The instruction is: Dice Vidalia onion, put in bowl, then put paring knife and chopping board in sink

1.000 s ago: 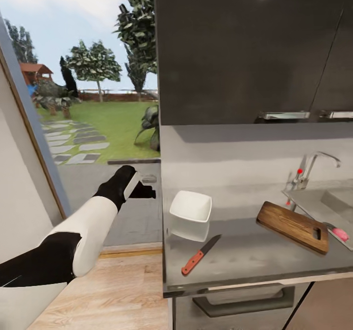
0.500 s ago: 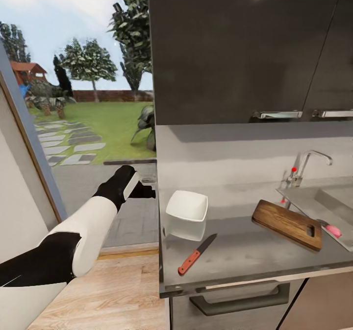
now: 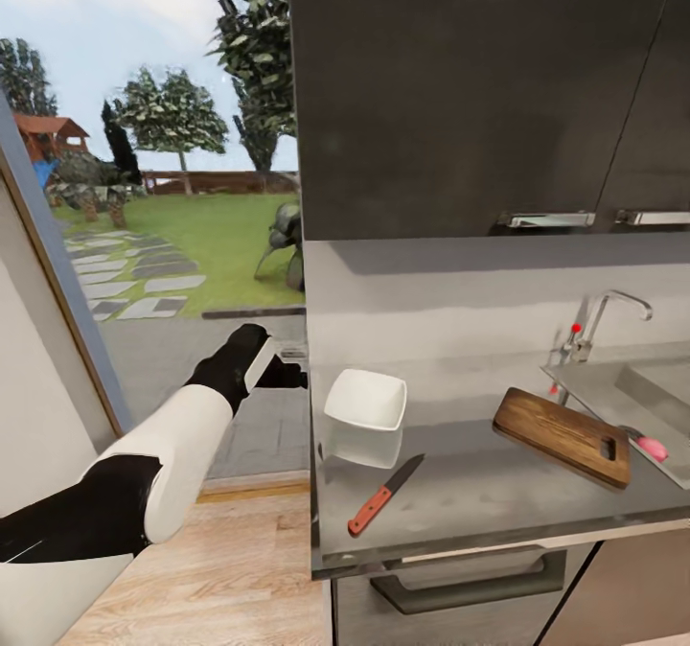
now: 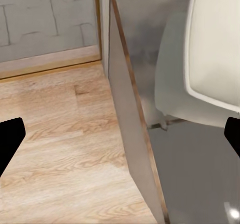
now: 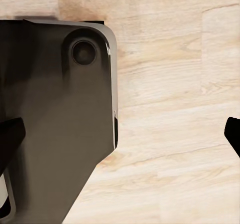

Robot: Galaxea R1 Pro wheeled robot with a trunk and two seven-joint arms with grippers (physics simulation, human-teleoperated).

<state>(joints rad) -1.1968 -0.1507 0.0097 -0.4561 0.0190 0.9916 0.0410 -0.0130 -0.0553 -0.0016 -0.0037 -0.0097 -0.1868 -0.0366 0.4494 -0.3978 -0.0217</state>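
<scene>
Kitchen [image 3: 479,90] scene: glossy dark upper cabinets are filling the upper right of the head view, with a big window showing a garden on the left and light wood floor [image 3: 230,569] running along the lower left. The grey countertop [image 3: 498,493] is stretching across the lower right of the frame.

On it, the white bowl [image 3: 365,414] is sitting toward the left end, just right of centre frame. The paring knife [image 3: 383,496] is lying just below the bowl, red-orange handle toward the bottom left, dark blade pointing up and right. The chopping board [image 3: 563,435] is lying at the right, its slot end hanging over the sink [image 3: 652,392] edge. The Vidalia onion [image 3: 654,448] is sitting in the sink at the far right edge, just to the right of the board, with the chrome tap [image 3: 599,325] standing above.

The left gripper [image 3: 287,374] is hovering left of the counter end, near the bowl but not touching anything. In the left wrist view its fingers [image 4: 10,139] are spread wide apart, floor and the counter edge with the bowl [image 4: 215,54] between them. The right gripper [image 5: 120,134] is pointing down at the floor, fingers likewise wide apart, holding nothing, with a dark part of the robot [image 5: 55,124] beneath it.
</scene>
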